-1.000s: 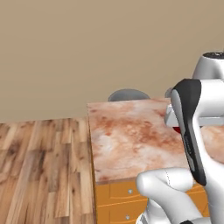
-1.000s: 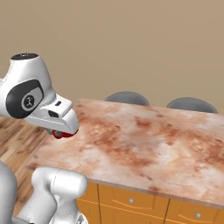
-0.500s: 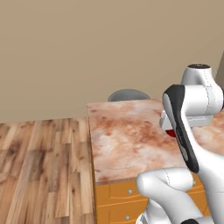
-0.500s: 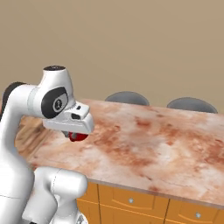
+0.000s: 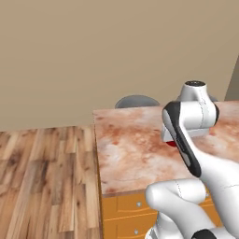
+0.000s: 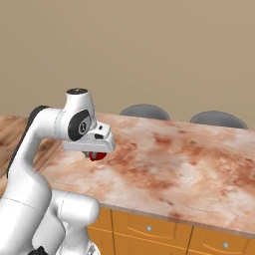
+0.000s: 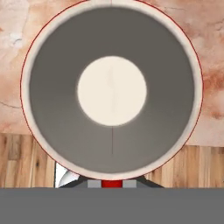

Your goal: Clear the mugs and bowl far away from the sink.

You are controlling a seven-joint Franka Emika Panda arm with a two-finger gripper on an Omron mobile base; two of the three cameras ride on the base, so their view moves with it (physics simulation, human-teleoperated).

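Note:
My gripper [image 6: 97, 152] is shut on the handle of the red mug [image 6: 98, 156], low over the left part of the marble counter [image 6: 174, 164]. In the left base view the red mug [image 5: 172, 143] peeks out from behind the arm's white wrist. Seen from the hand, the mug [image 7: 112, 87] opens straight below me, with a pale bottom and a thin red rim. The counter's edge and the wooden floor lie beneath it. I cannot tell whether the mug touches the counter. The bowl and the sink are out of view.
Two grey stools [image 6: 144, 110] [image 6: 217, 118] stand behind the counter. Orange drawers [image 6: 149, 226] run under its front edge. Wooden floor [image 5: 42, 177] spreads left of the counter [image 5: 126, 154]. A plain beige wall stands behind.
The arm has reached further out over the counter, and the hand has carried the red mug away from the left edge and lower. The gripper stays shut.

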